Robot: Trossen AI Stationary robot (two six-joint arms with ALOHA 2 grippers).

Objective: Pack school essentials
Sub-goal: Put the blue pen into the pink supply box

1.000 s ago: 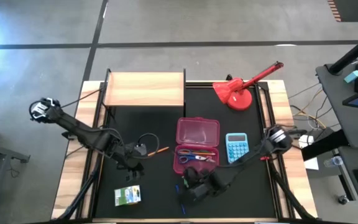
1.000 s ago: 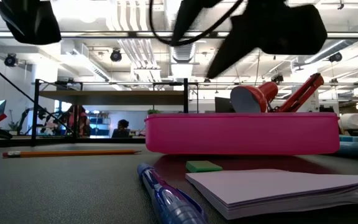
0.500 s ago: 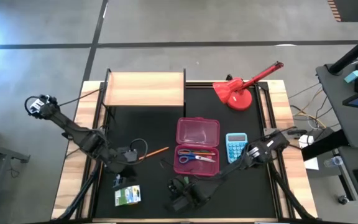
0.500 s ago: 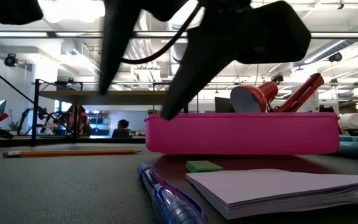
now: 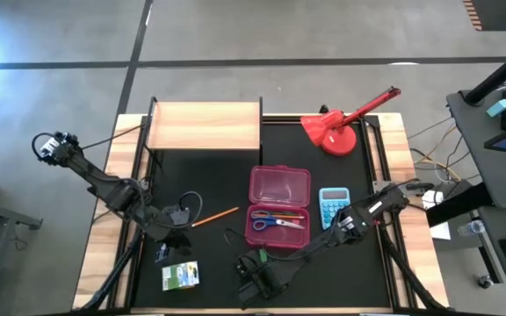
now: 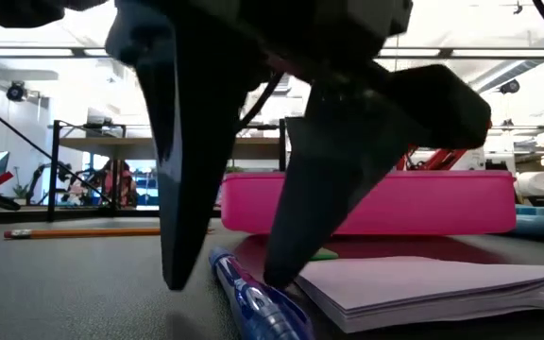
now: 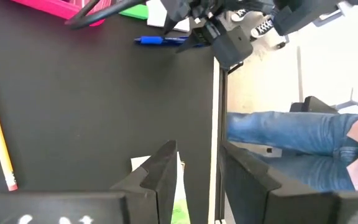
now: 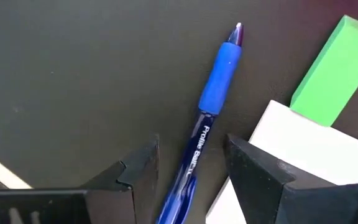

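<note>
Two grippers are at work over the near half of the bench (image 5: 323, 290). Right gripper (image 5: 255, 281) is down at the near edge, its jaws spread and straddling the blue pen (image 8: 205, 121); the right wrist view shows one finger on each side of the barrel with a gap to each, so nothing is pinched. Just beside the pen lie the lilac sticky-note pad (image 6: 442, 283) and the small green eraser (image 8: 328, 71), the eraser touching or nearly touching the pad's corner. In the low view the right gripper's fingers (image 6: 173, 189) reach down to the bench surface in front of the pen's body (image 6: 258, 302).

Left gripper (image 5: 167, 252) hangs near the left front, directly above the little green-and-white box (image 5: 180, 276). Its jaws are part spread and hold nothing; the left wrist view shows open space between the fingers (image 7: 163, 177), with the box's edge below.

Farther in, the orange pencil (image 5: 213, 216) lies loose on the bench between the left gripper and the pink case (image 5: 279, 186). The case lies open, and the blue-handled scissors (image 5: 278, 220) rest in its near half. A light-blue calculator (image 5: 333, 207) sits just beside the case on the right. At the far side stand a wooden shelf (image 5: 205, 125) and a red desk lamp (image 5: 341, 127).
</note>
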